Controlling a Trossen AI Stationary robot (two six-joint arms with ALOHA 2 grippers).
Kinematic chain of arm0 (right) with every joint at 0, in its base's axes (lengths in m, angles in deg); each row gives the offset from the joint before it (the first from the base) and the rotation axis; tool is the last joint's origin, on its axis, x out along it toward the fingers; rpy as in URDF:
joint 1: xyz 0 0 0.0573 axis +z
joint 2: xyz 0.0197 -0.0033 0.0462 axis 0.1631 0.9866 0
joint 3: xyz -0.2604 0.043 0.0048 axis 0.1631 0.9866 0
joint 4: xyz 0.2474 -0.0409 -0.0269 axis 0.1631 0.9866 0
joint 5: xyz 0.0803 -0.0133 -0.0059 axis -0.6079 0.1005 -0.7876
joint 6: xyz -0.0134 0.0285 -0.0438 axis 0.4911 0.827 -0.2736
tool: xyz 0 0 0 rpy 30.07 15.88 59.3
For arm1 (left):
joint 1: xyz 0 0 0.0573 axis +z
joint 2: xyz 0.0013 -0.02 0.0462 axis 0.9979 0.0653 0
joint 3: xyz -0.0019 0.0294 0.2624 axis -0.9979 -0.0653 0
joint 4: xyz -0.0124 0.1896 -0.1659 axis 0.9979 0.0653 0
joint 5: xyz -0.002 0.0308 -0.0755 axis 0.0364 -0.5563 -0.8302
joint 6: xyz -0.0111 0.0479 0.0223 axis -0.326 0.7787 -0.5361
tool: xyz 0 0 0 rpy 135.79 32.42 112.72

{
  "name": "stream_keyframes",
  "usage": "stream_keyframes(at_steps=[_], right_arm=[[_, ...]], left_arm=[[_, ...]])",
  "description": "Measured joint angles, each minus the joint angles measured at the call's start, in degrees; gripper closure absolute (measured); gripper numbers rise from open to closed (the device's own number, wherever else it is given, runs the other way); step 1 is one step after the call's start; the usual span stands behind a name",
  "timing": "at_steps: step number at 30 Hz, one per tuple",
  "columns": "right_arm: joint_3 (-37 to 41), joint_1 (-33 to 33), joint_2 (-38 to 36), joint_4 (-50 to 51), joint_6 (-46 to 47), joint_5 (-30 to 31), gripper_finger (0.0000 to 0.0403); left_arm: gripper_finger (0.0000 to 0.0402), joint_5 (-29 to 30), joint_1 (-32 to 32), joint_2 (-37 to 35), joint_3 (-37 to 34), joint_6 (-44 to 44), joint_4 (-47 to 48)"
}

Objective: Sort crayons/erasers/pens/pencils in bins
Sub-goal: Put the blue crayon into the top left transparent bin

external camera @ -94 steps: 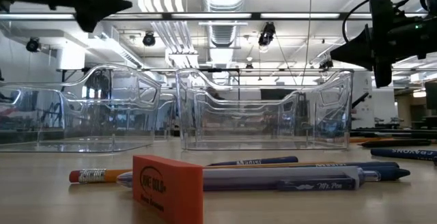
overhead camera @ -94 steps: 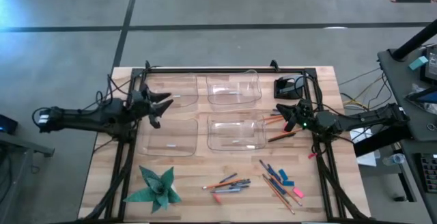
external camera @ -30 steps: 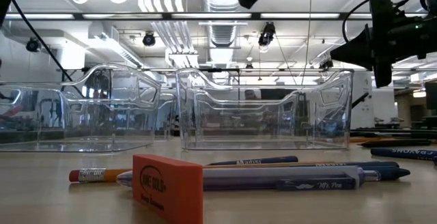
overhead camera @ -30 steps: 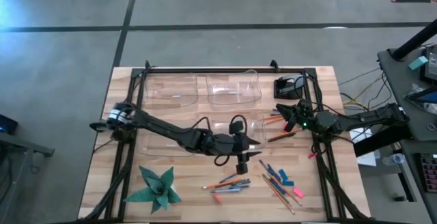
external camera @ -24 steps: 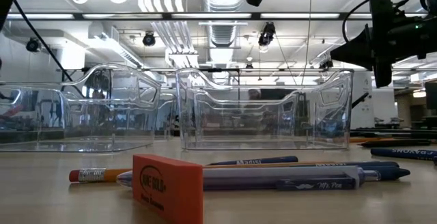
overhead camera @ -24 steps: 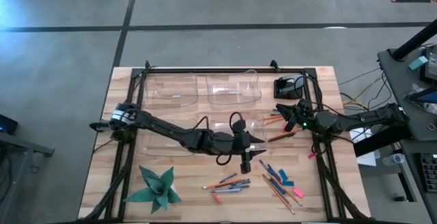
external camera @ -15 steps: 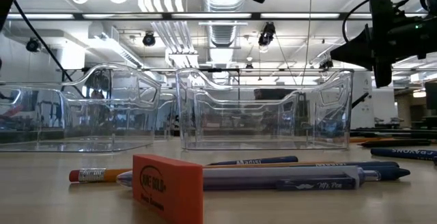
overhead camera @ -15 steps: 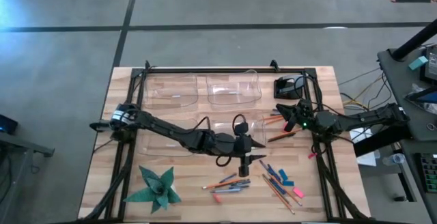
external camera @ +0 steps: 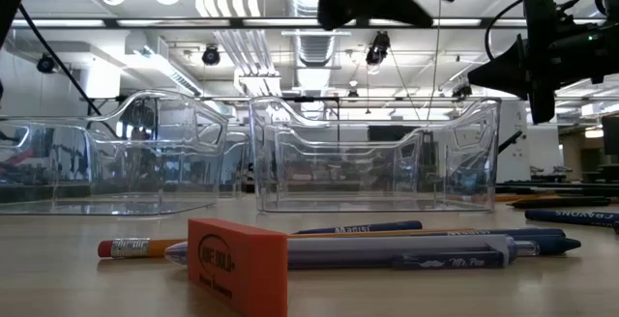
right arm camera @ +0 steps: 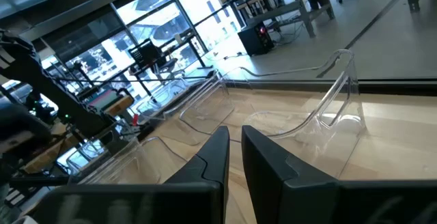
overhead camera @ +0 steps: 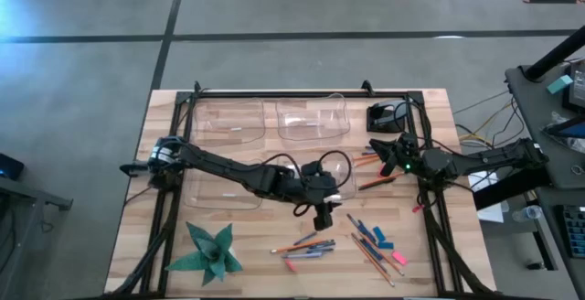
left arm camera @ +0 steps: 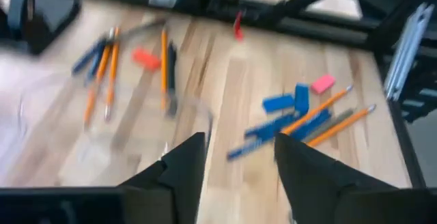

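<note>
From above, four clear bins [overhead camera: 226, 123] sit in a two-by-two block in the middle of the table [overhead camera: 128, 236]; everything below is placed relative to that block. A green paper star [overhead camera: 212, 250] lies in front of its left side. The left gripper [overhead camera: 322, 218] hangs over the table just in front of the block's front right bin, fingers apart, nothing between them. The pens [overhead camera: 311, 253] and pencils [overhead camera: 294, 244] lie scattered in front of that bin, the crayons [overhead camera: 369, 235] and erasers [overhead camera: 385, 244] further to the right. More pencils lie just right of the block, beside the right gripper [overhead camera: 384, 153], which hangs there with fingers together and empty. A black box [overhead camera: 388, 116] sits at the block's far right.

The table-level view shows only two bins clearly, the others cut off or behind. It gives what the overhead cannot: print on an orange eraser [external camera: 238, 264] and on the blue pens [external camera: 387, 252] behind it. Both grippers show only as dark shapes overhead.

The left wrist view is blurred; pencils, blue sticks and a pink eraser [left arm camera: 322, 84] show past the spread fingers [left arm camera: 179, 166], pens versus crayons hard to tell there. The right wrist view shows bin walls and a room beyond, its fingers [right arm camera: 217, 157] nearly touching.
</note>
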Motion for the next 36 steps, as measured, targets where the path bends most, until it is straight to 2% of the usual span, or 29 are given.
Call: stream_keyframes(at_steps=[6,15,28,36], right_arm=[[0.0,0.0,0.0,0.0,0.0,0.0,0.0369],[0.0,0.0,0.0,0.0,0.0,0.0,0.0369],[0.0,0.0,0.1,0.0,0.0,0.0,0.0369],[0.0,0.0,0.3,0.0,0.0,0.0,0.0369]], left_arm=[[0.0186,-1.1,-0.1,0.0,0.0,-11.1,9.4],[0.0182,-3.1,-1.7,0.4,-0.2,-22.9,13.2],[0.0182,-10.8,-4.7,5.2,-0.4,-42.4,17.0],[0.0182,-12.6,-6.3,7.0,-0.3,-44.8,19.0]])
